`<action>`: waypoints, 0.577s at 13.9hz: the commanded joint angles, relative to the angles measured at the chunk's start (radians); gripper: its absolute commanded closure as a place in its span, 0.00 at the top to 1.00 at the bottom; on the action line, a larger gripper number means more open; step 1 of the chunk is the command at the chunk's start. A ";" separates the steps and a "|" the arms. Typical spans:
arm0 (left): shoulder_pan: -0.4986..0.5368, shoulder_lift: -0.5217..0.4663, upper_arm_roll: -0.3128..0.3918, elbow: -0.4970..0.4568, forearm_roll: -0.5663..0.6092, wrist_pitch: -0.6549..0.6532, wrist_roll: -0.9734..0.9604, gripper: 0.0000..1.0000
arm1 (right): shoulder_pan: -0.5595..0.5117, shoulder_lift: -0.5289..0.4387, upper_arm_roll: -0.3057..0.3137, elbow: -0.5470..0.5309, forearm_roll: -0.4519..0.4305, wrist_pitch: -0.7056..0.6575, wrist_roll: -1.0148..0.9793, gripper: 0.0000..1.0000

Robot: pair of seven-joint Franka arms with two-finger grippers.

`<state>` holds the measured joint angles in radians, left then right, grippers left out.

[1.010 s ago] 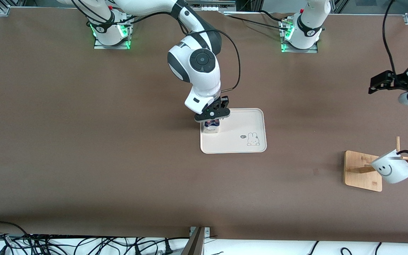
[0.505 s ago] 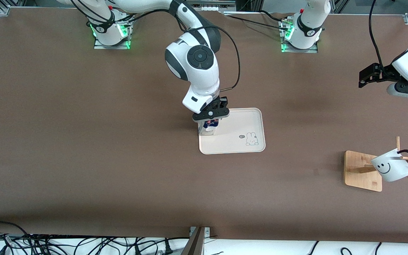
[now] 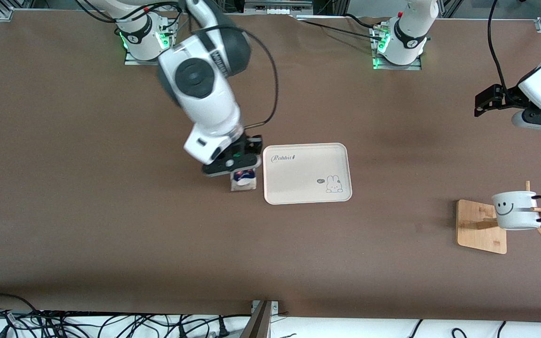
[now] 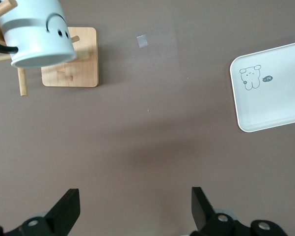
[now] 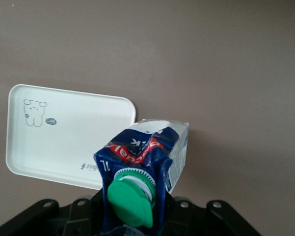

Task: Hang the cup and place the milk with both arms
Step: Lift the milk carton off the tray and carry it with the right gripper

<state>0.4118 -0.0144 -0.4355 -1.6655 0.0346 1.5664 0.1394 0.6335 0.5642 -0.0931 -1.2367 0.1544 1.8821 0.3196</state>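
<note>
Your right end effector (image 3: 241, 170) is clamped on the milk (image 3: 243, 180), holding it over the bare desk (image 3: 111, 211) just beside the tray (image 3: 306, 188), off the tray's edge toward the right arm's end. In the right wrist view the carton's green cap (image 5: 130, 199) sits close to the camera. Your left end effector (image 3: 486, 99) waits with its fingers (image 4: 66, 212) spread apart, holding nothing, over the desk at the left arm's end. The cup (image 3: 513, 211) hangs by its handle on the wooden rack (image 3: 482, 227), smiley facing the front camera.
</note>
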 commanded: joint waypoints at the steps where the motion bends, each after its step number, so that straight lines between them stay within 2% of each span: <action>1: -0.169 -0.015 0.152 -0.016 -0.015 0.009 -0.006 1.00 | -0.133 -0.049 0.016 -0.088 0.068 -0.015 -0.195 0.27; 3: -0.336 -0.001 0.341 -0.010 -0.018 0.011 0.008 1.00 | -0.211 -0.082 0.010 -0.171 0.070 -0.011 -0.330 0.27; 4: -0.408 0.002 0.398 -0.002 -0.016 0.009 -0.004 1.00 | -0.233 -0.093 -0.013 -0.206 0.071 -0.002 -0.364 0.27; 6: -0.508 0.022 0.504 0.009 -0.019 0.011 -0.008 1.00 | -0.248 -0.102 -0.086 -0.259 0.074 -0.001 -0.425 0.28; 8: -0.519 0.045 0.531 0.033 -0.019 0.011 -0.004 1.00 | -0.271 -0.125 -0.151 -0.354 0.153 0.018 -0.532 0.31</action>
<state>-0.0783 0.0012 0.0541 -1.6676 0.0338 1.5757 0.1371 0.3716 0.5073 -0.2031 -1.4583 0.2348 1.8677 -0.1278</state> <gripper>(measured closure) 0.000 0.696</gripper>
